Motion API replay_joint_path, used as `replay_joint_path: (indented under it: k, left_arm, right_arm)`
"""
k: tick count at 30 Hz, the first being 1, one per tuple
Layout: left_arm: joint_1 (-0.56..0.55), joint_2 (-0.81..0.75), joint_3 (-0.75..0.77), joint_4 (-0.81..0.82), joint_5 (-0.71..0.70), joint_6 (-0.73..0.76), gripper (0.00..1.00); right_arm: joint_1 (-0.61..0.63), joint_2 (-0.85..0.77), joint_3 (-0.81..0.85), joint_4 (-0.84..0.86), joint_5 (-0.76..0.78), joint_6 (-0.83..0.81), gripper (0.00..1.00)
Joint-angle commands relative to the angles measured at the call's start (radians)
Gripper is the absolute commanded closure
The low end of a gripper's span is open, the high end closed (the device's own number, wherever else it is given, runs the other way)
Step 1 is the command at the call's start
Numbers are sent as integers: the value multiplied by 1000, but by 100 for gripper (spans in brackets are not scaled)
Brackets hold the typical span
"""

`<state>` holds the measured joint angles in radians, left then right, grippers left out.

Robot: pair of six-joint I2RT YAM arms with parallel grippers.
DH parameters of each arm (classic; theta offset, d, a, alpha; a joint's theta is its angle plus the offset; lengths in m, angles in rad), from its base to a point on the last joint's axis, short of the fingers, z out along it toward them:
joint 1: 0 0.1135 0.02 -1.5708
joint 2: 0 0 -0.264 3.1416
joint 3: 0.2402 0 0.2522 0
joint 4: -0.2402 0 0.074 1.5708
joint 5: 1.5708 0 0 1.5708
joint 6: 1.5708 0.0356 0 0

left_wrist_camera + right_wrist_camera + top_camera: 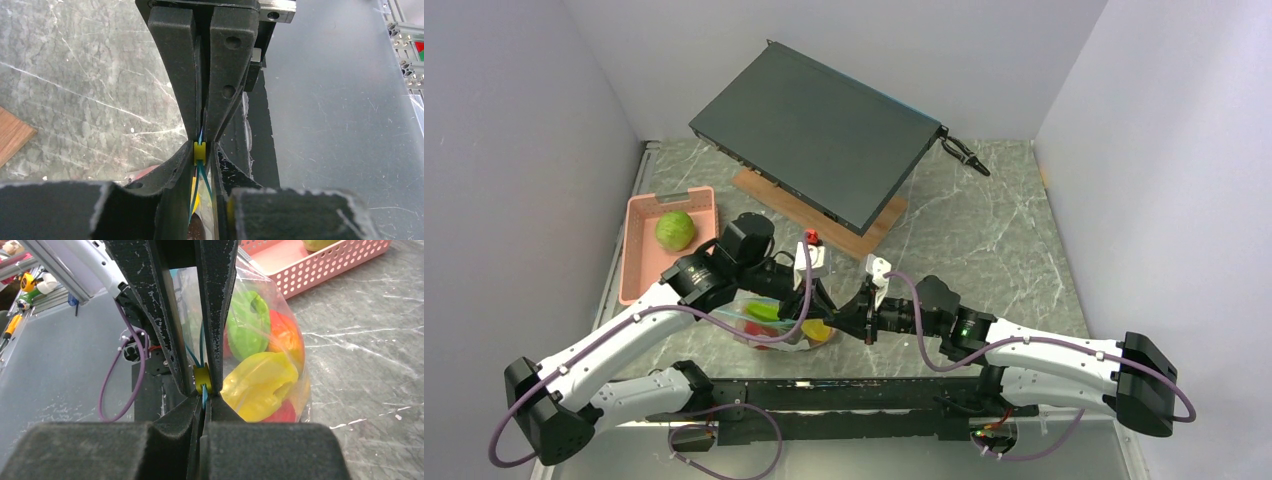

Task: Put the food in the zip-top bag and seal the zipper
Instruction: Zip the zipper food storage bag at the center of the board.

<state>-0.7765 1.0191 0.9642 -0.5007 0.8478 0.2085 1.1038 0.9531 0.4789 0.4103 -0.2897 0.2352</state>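
One green toy vegetable (675,229) inside pink basket (639,270).

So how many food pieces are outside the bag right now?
1: the round green food piece in the pink basket. All other pieces that show are inside the zip-top bag; the arms may hide more.
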Motion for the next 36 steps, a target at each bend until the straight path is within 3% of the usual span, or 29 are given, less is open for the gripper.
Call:
replay_joint_path:
  k: [1, 6, 7, 26, 36]
  left_arm:
    - [-4, 1, 9, 12, 19, 21, 80]
    - [-5, -6, 11, 16, -42, 24, 92]
    - [-5, -9, 11, 14, -59, 25, 100]
    - [-2, -172, -30, -200, -340, 68, 100]
    - [-2, -341, -69, -299, -629, 42, 100]
  right_arm:
    - [-6, -15, 43, 57, -10, 10, 100]
    - [-7, -20, 32, 82, -12, 12, 100]
    - [-7, -22, 27, 89, -11, 16, 100]
    - [-65, -172, -21, -9, 230, 155, 100]
    - [-85, -332, -41, -183, 516, 116, 100]
